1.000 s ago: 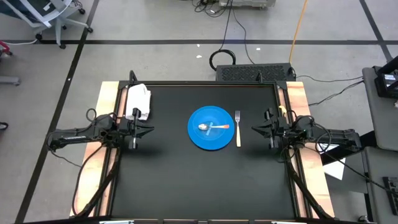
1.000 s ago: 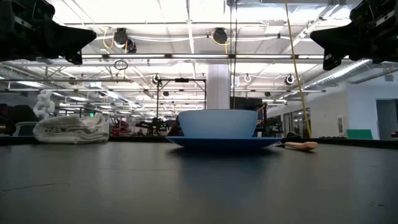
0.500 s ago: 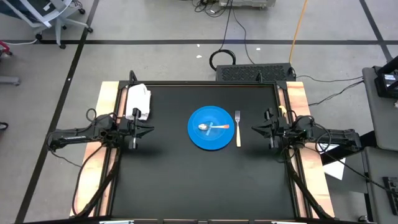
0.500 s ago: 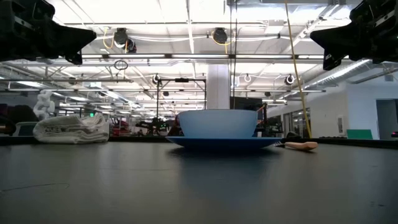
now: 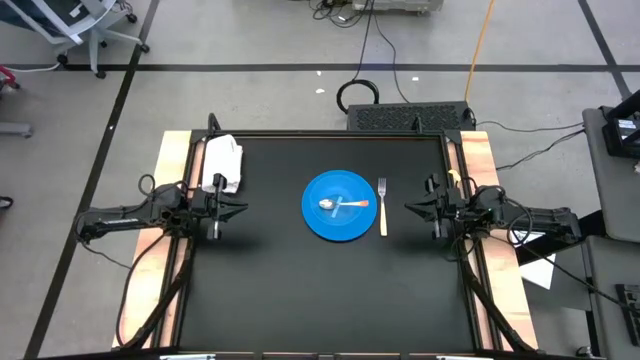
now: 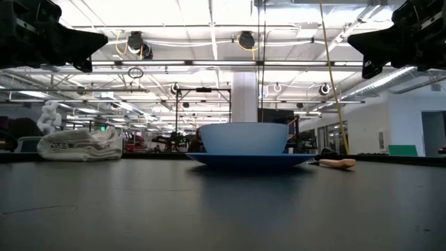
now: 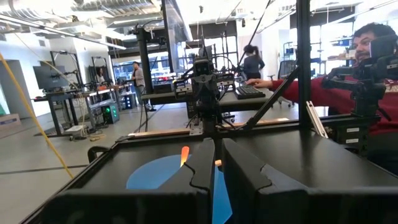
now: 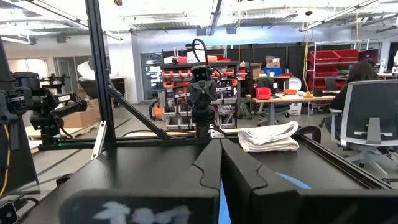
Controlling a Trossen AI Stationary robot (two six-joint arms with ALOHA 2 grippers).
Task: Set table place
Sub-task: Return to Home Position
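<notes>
A blue plate [image 5: 338, 205] lies at the middle of the black table [image 5: 300, 290]. A spoon [image 5: 340, 204] with an orange handle lies in a blue bowl on the plate. A fork [image 5: 382, 205] lies on the table just right of the plate. A folded white napkin [image 5: 222, 163] lies at the far left. My left gripper [image 5: 243, 210] hovers at the left edge, shut and empty. My right gripper [image 5: 408, 208] hovers at the right edge, shut and empty. In the low view the plate [image 6: 247, 159] and napkin [image 6: 80, 145] show.
Light wooden strips [image 5: 172, 160] run along the table's left and right sides. A person in a red sleeve [image 7: 323, 93] sits beyond the table's right side. Bare tabletop lies near the front edge.
</notes>
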